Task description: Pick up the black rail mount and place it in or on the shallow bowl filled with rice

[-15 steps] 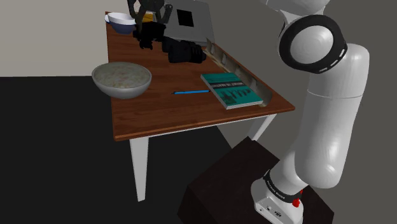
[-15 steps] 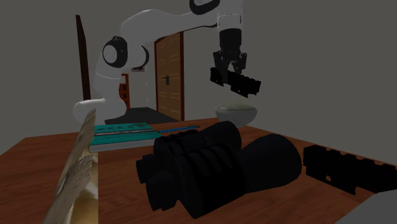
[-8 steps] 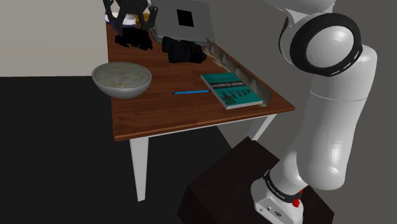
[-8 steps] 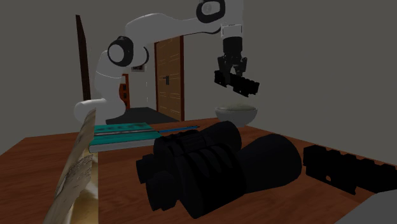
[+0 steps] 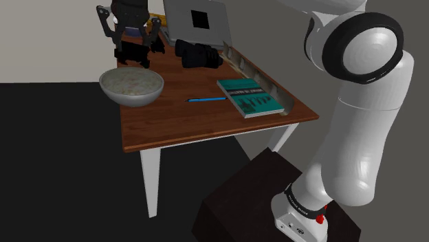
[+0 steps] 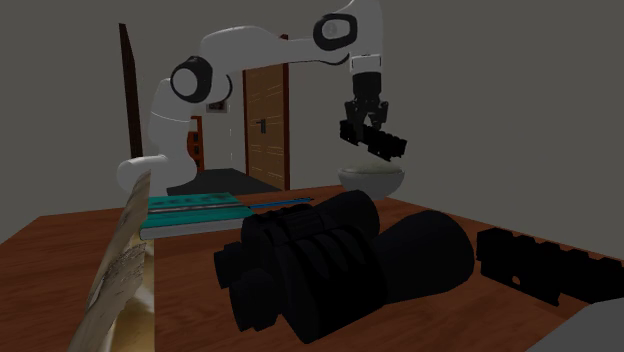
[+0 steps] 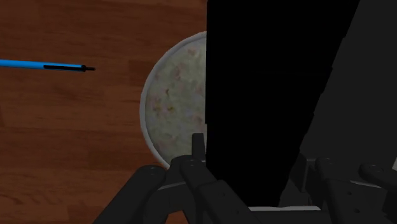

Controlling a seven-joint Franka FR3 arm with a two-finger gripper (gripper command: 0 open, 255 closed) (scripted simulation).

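Brown wooden counter (image 5: 206, 117) down below, and the jaws are clenched on the black rail mount (image 6: 375, 142), which hangs in the air with its long axis crosswise to the grip. Just beneath the jaws sits the rice bowl (image 5: 132, 86), partly hidden by the mount. A short drop and release should land it, I'd say.

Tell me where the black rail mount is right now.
In the shoulder view's upper left, the black rail mount hangs clasped between the fingers, in the air above the bowl of rice.
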